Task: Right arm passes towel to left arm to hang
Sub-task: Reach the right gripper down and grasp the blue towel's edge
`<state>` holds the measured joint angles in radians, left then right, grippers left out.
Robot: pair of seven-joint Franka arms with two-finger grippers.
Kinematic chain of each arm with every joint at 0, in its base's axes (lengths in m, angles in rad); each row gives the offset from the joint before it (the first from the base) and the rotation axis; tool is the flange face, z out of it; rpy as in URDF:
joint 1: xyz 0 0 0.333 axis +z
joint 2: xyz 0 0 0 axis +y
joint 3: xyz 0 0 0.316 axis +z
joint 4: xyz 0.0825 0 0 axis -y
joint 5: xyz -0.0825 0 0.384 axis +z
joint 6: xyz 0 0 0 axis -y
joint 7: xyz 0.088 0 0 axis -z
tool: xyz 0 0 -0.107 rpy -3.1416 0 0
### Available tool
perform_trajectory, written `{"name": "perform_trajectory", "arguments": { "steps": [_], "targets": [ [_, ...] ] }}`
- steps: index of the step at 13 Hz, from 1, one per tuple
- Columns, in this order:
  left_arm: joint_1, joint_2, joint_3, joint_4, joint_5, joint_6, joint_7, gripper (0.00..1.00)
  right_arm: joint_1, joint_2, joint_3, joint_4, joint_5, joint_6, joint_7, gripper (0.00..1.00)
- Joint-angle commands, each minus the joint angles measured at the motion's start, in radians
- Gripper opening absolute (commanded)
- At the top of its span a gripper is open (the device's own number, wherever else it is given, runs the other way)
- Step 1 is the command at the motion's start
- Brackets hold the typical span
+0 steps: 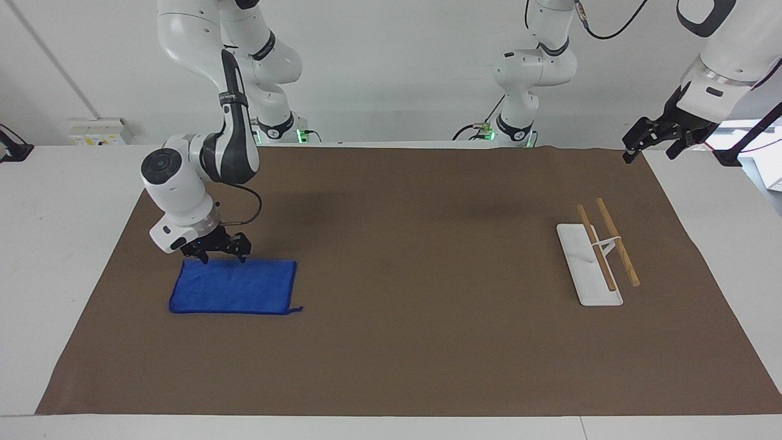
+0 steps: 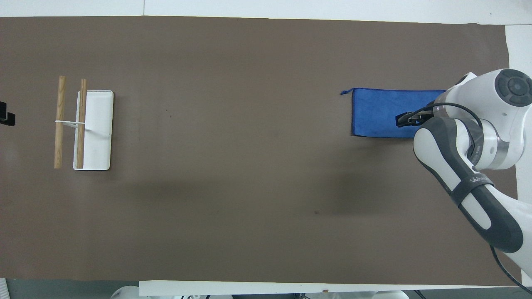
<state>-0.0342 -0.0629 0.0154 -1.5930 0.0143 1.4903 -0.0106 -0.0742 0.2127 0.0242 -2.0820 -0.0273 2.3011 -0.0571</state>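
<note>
The blue towel [image 1: 235, 286] lies flat on the brown mat toward the right arm's end of the table; it also shows in the overhead view [image 2: 380, 112]. My right gripper [image 1: 224, 257] is open and low at the towel's edge nearer to the robots, one fingertip at each side of a stretch of that edge. In the overhead view the right gripper [image 2: 409, 119] is partly hidden under its own arm. My left gripper [image 1: 649, 145] is open, empty and waits raised over the mat's corner at the left arm's end; only its tip [image 2: 6, 116] shows from overhead.
A white rack [image 1: 588, 264] with two wooden rods stands toward the left arm's end of the table; it also shows in the overhead view [image 2: 94, 129]. The brown mat [image 1: 415, 256] covers most of the white table.
</note>
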Motion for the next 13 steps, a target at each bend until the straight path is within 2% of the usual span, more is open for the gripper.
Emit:
{"name": "perform_trajectory", "arguments": {
  "steps": [1,7,8,9,10,13],
  "targets": [
    [-0.003,-0.024,0.001,-0.025,0.015,-0.007,-0.011,1.00,-0.016,0.013,0.006,-0.018,0.000,0.024,-0.040,0.93],
    [-0.003,-0.024,0.001,-0.025,0.016,-0.007,-0.011,1.00,-0.015,0.074,0.006,-0.024,0.000,0.109,-0.033,0.89],
    [-0.003,-0.024,0.001,-0.025,0.015,-0.007,-0.011,1.00,-0.015,0.074,0.006,-0.029,0.000,0.109,-0.033,0.88],
    [-0.003,-0.024,0.001,-0.025,0.015,-0.007,-0.011,1.00,-0.015,0.074,0.006,-0.030,0.000,0.109,-0.038,0.82],
    [-0.003,-0.024,0.001,-0.025,0.015,-0.007,-0.011,1.00,-0.015,0.074,0.006,-0.030,0.000,0.107,-0.040,0.69],
    [-0.003,-0.024,0.001,-0.025,0.015,-0.007,-0.011,1.00,-0.009,0.074,0.006,-0.030,0.000,0.101,-0.038,0.14]
  ]
}}
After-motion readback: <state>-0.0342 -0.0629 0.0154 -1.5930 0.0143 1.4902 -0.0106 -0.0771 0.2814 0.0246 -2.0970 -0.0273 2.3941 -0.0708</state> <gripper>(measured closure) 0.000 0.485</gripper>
